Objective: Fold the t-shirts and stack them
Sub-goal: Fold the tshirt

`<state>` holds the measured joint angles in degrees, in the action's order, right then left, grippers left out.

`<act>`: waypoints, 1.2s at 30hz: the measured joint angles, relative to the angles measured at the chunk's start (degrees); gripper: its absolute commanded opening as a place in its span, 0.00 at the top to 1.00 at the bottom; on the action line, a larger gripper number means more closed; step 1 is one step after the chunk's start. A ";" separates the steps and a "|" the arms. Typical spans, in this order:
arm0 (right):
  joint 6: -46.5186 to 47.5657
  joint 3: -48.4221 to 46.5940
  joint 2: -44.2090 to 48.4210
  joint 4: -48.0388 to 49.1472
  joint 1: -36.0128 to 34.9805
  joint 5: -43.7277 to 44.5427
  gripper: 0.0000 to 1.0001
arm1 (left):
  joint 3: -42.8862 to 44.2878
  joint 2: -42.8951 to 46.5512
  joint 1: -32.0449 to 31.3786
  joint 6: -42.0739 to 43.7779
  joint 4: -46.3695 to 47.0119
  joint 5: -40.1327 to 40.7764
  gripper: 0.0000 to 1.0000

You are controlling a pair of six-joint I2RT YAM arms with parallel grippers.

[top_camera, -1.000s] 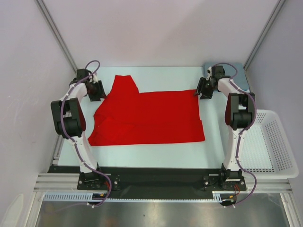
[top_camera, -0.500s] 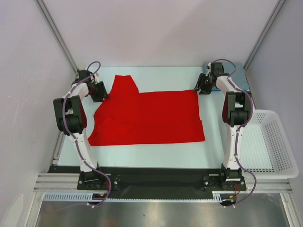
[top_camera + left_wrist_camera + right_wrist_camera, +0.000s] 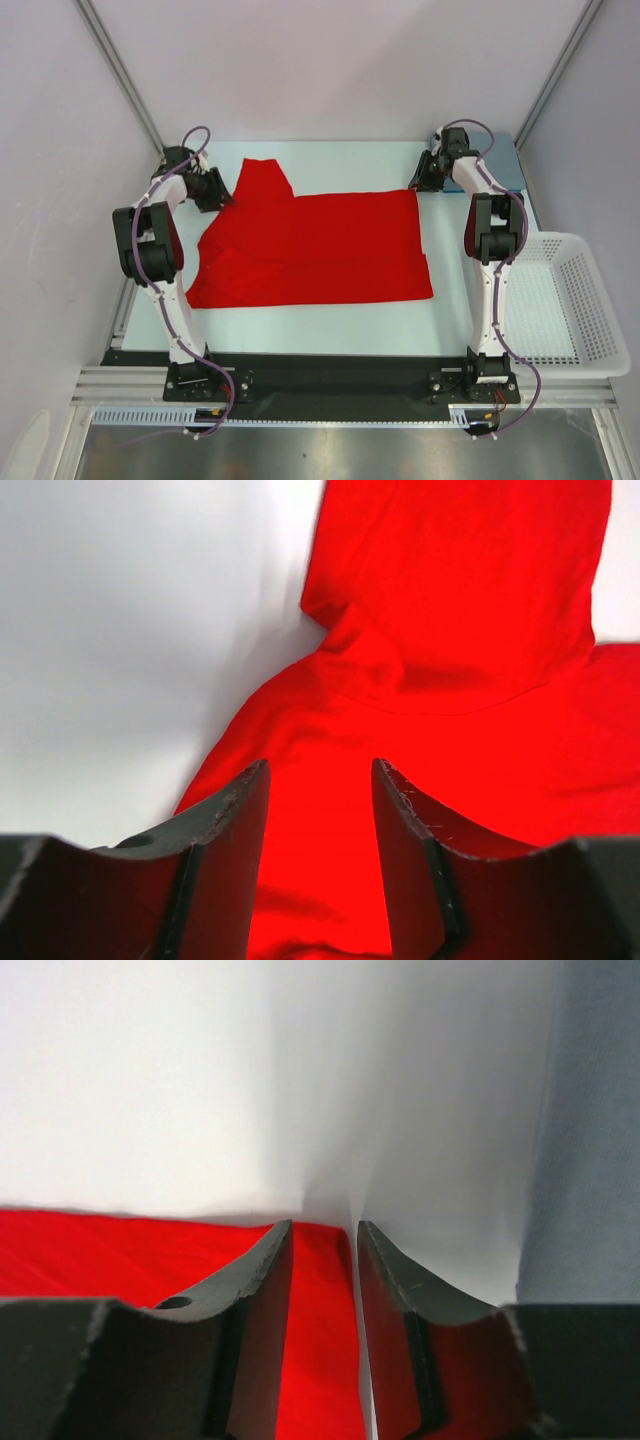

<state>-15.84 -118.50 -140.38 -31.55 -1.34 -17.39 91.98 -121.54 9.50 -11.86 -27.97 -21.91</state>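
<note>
one red t-shirt (image 3: pixel 320 245); one white basket (image 3: pixel 585 315); two arms (image 3: pixel 158 240) (image 3: pixel 497 232)

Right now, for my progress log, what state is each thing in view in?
Red shirt: lying flat on the table, partly folded.
Left gripper: open, over the shirt's left edge.
Right gripper: open, astride the shirt's far right corner.
Grey cloth: lying flat at the table's far right corner.
Basket: upright, right of the table.
</note>
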 measured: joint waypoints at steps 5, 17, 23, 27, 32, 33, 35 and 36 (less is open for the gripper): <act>0.55 -0.24 -0.17 -0.46 -0.37 0.52 0.64 | 0.48 -0.11 0.00 -0.15 0.24 -0.81 0.49; 1.79 -0.24 -0.17 -0.92 -0.94 2.14 0.74 | 1.51 -1.11 0.33 -1.14 1.36 -1.95 0.40; 1.60 -0.39 -0.22 -1.51 -1.27 3.26 0.98 | 2.47 -2.19 0.37 -2.16 4.00 -4.04 0.38; 0.83 -0.37 -0.22 -1.57 -1.11 3.21 1.00 | 3.54 -3.96 0.39 -3.26 6.80 -4.87 0.40; -0.66 -0.37 -0.46 -1.03 -0.44 1.40 1.00 | 4.07 -6.27 0.52 -6.47 11.13 -5.18 0.48; -0.92 -0.33 -0.48 -0.90 -0.35 1.09 1.00 | 4.52 -6.95 0.55 -7.17 11.61 -4.94 0.48; -1.31 -0.13 -0.48 -0.68 -0.28 0.46 1.00 | 6.32 -8.59 0.57 -7.65 11.61 -4.04 0.48; -1.55 -0.11 -0.50 -0.66 -0.28 0.26 1.00 | 7.61 -9.55 0.55 -7.67 11.54 -3.48 0.47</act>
<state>-17.39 -118.61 -140.88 -32.21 -1.63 -17.12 99.59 -131.09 10.04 -19.53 -16.43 -25.39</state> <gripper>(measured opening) 0.010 0.523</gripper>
